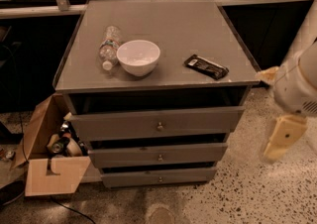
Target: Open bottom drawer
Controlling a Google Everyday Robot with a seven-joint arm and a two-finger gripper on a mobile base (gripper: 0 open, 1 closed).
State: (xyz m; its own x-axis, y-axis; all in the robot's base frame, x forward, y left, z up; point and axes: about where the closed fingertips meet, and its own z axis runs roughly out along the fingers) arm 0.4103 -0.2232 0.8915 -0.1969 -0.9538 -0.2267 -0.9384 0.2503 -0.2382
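The gripper (283, 138), fully open, hangs beside the cabinet (148, 25) as the bottom drawer (131, 177), likely light and stiff, offers its small knob (160, 179).

White bowl (140, 55); bottle (109, 44); packet (206, 66); cardboard box (57, 177)

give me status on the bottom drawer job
Gripper off to the cabinet's right, apart from every drawer. Bottom drawer untouched, knob facing out. Cardboard box beside cabinet's left, not across the drawer front.
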